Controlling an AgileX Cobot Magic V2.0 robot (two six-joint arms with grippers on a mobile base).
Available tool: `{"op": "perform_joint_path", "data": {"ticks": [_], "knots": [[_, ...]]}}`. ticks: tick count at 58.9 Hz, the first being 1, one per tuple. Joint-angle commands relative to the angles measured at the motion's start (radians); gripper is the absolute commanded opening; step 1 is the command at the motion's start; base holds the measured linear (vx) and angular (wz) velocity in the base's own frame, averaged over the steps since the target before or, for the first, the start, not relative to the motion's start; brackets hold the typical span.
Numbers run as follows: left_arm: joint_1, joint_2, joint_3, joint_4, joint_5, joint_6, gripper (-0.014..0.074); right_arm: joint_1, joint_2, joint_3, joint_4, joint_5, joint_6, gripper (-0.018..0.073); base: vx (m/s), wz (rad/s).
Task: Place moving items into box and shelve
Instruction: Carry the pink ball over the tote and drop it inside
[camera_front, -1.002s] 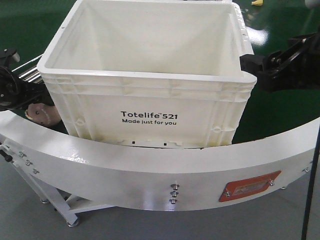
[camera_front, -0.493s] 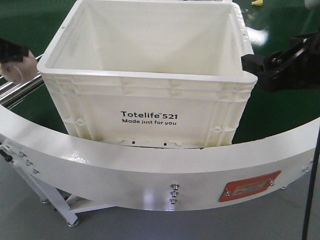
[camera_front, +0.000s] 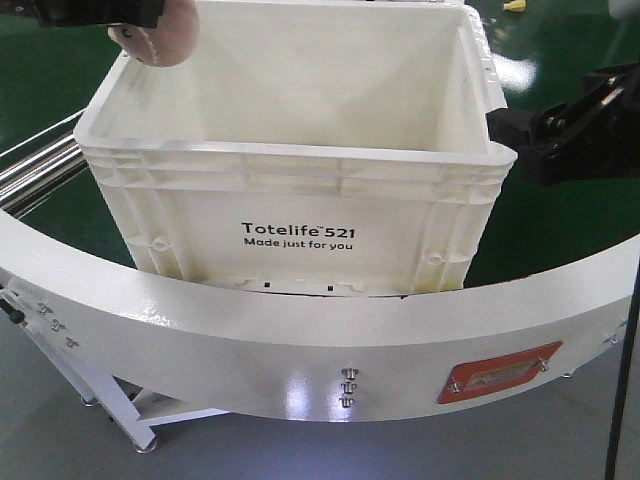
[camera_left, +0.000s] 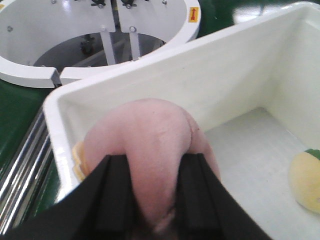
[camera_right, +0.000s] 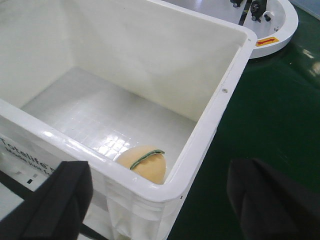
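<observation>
The white ribbed box (camera_front: 300, 235), printed "Totelife 521", stands on the green belt. Above its far left corner my left gripper (camera_front: 140, 18) is shut on the pinkish-brown plush toy (camera_front: 160, 38). In the left wrist view that toy (camera_left: 150, 150) bulges between the black fingers (camera_left: 115, 195) over the box rim (camera_left: 55, 135). The yellow-orange plush toy (camera_right: 145, 164) with its green stem lies inside the box in a near corner, also seen as a yellow toy (camera_left: 306, 182). My right gripper (camera_right: 160, 192) is open beside the box's right corner, holding nothing.
A curved white guard rail (camera_front: 300, 340) with an orange plate (camera_front: 500, 372) runs in front of the box. Metal rollers (camera_front: 35, 170) lie left of it. The green belt lies to the right. The white ring frame (camera_left: 100, 45) sits beyond the box.
My left gripper has lifted the pinkish-brown toy from low on the box's left side up over the far left corner. The right arm has barely moved.
</observation>
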Motion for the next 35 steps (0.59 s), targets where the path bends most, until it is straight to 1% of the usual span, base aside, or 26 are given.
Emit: {"op": "perform_joint_path", "data": {"ticks": [1,5,9,11,15,18,20,22,25,27,30,35], "knots": [[-0.024,-0.026,-0.035,-0.032,-0.058,0.012,0.0462,-0.005,-0.016,-0.029,-0.013,-0.078,0.001,0.0591,0.00,0.00],[-0.032,-0.016,-0.035,-0.032,-0.062,0.012,0.0576,-0.005,-0.016,-0.029,-0.013,-0.081,0.001,0.0591,0.00,0.00],[-0.032,-0.010,-0.035,-0.032,-0.062,0.010,0.0661,-0.005,-0.016,-0.029,-0.013,-0.081,-0.006,0.0591,0.00,0.00],[-0.032,-0.009,-0.035,-0.032,-0.059,0.009,0.0687,-0.005,-0.014,-0.029,-0.013,-0.079,-0.012,0.0591,0.00,0.00],[-0.032,-0.009,-0.035,-0.030,-0.054,-0.004,0.0713,-0.005,-0.007,-0.032,-0.013,-0.074,-0.003,0.0591,0.00,0.00],[-0.032,-0.010,-0.039,-0.026,-0.050,-0.034,0.0710,-0.010,0.012,-0.044,-0.021,-0.070,0.048,0.0591,0.00,0.00],[-0.032,-0.010,-0.053,-0.006,-0.035,-0.064,0.0705,-0.021,0.029,-0.059,-0.031,-0.059,0.091,0.0591,0.00,0.00],[-0.032,-0.009,-0.069,0.025,-0.016,-0.099,0.0699,-0.040,0.047,-0.079,-0.044,-0.037,0.139,0.0591,0.00,0.00],[-0.032,-0.008,-0.106,0.098,0.019,-0.180,0.0689,-0.068,0.082,-0.121,-0.057,0.000,0.186,0.0591,0.00,0.00],[-0.032,-0.003,-0.130,0.168,0.052,-0.250,0.0682,-0.085,0.116,-0.162,-0.057,0.029,0.210,0.0591,0.00,0.00],[-0.032,0.006,-0.174,0.280,0.103,-0.362,0.0672,-0.100,0.155,-0.211,-0.055,0.065,0.218,0.0591,0.00,0.00],[-0.032,0.033,-0.232,0.417,0.188,-0.507,0.0655,-0.113,0.224,-0.290,-0.054,0.128,0.227,0.0591,0.00,0.00]]}}
